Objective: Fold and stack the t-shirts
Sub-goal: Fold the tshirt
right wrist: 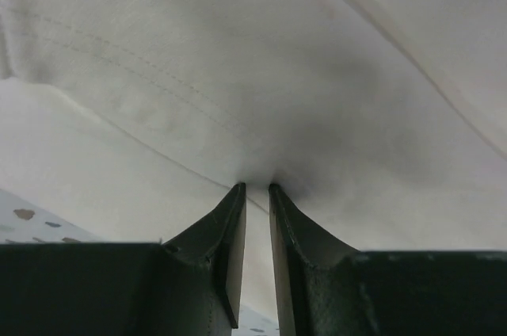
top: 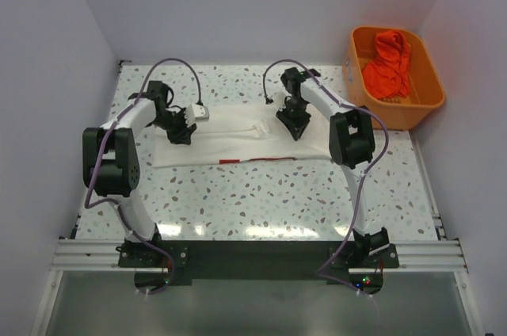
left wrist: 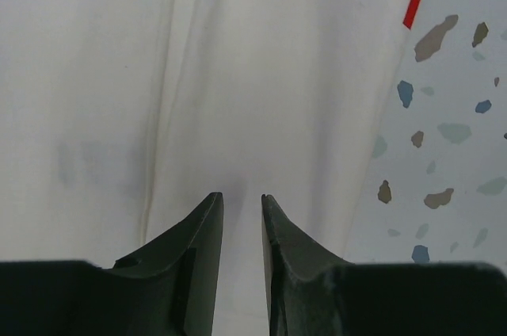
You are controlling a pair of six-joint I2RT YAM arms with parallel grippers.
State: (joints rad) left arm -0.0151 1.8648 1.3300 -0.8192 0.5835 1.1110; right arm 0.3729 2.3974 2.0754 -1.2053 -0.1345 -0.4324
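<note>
White arms [top: 141, 116], black joints [top: 111, 163], purple cables [top: 170, 62].

Soft matt white cloth t-shirt [top: 230, 144] on glossy speckled table [top: 261, 201]

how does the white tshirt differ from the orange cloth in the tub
The white t-shirt lies spread flat on the table; the orange cloth sits bunched in the tub. The t-shirt shows a red strip at its edge; the cloth is plain orange. Both are soft fabric.

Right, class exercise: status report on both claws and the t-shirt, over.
Right claw part open just over white t-shirt, cloth flat under tips. Left claw narrow, down on same shirt, grip unclear. Orange tub far right, clear of the work.
</note>
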